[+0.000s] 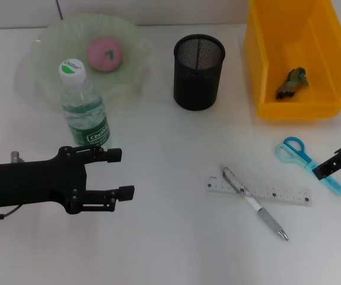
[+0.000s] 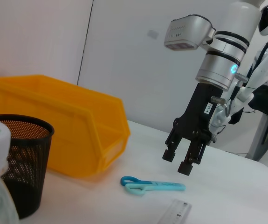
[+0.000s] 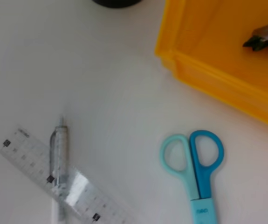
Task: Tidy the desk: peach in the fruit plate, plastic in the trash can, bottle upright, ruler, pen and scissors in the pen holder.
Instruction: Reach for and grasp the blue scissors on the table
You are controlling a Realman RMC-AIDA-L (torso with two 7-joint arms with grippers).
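The pink peach (image 1: 104, 53) lies in the pale green fruit plate (image 1: 42, 44). The water bottle (image 1: 85, 110) stands upright in front of the plate. The crumpled plastic (image 1: 292, 82) lies in the yellow bin (image 1: 258, 71). The pen (image 1: 253, 203) lies across the clear ruler (image 1: 277, 193). The blue scissors (image 1: 300, 155) lie to their right. My right gripper (image 2: 178, 161) hangs open just above the scissors' blades (image 2: 161, 186). My left gripper (image 1: 121, 173) is open and empty, just in front of the bottle.
The black mesh pen holder (image 1: 198, 71) stands empty between plate and bin. In the right wrist view the scissors (image 3: 194, 163), the ruler (image 3: 78, 196), the pen (image 3: 59, 149) and the bin's wall (image 3: 208, 70) show on the white table.
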